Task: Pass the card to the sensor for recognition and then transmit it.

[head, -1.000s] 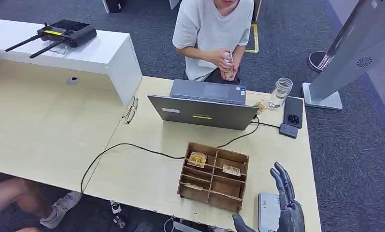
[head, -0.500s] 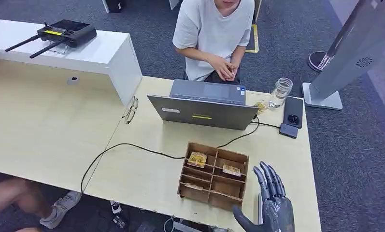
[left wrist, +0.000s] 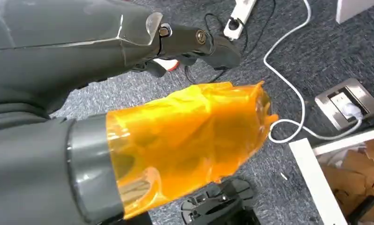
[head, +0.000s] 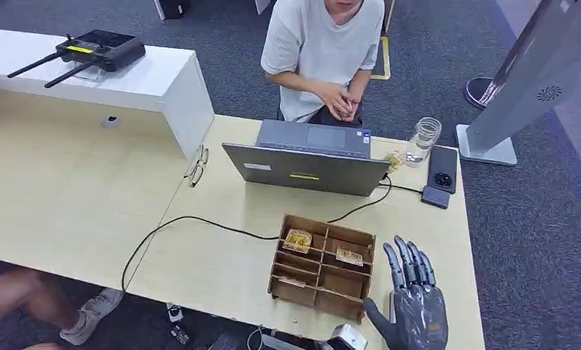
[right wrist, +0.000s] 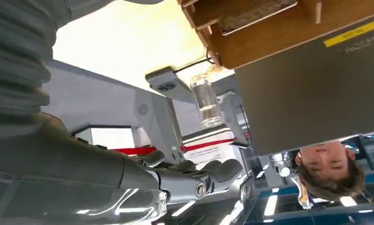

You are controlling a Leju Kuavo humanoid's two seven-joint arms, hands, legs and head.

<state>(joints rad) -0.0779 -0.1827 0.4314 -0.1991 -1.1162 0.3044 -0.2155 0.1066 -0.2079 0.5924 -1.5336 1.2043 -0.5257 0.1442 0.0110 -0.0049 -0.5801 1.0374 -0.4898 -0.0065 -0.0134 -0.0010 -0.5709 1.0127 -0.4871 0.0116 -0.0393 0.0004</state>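
Task barely started. Right hand (head: 412,310) hovered empty, fingers spread, beside wooden box (head: 322,267). Cards (head: 349,257) lay in box compartments, none picked. Left hand (left wrist: 189,44) hung over floor; grip state unclear.

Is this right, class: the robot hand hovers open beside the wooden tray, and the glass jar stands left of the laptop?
Not quite. The head view shows the glass jar right of the laptop, not left. The right robot hand does hover open beside the wooden tray.
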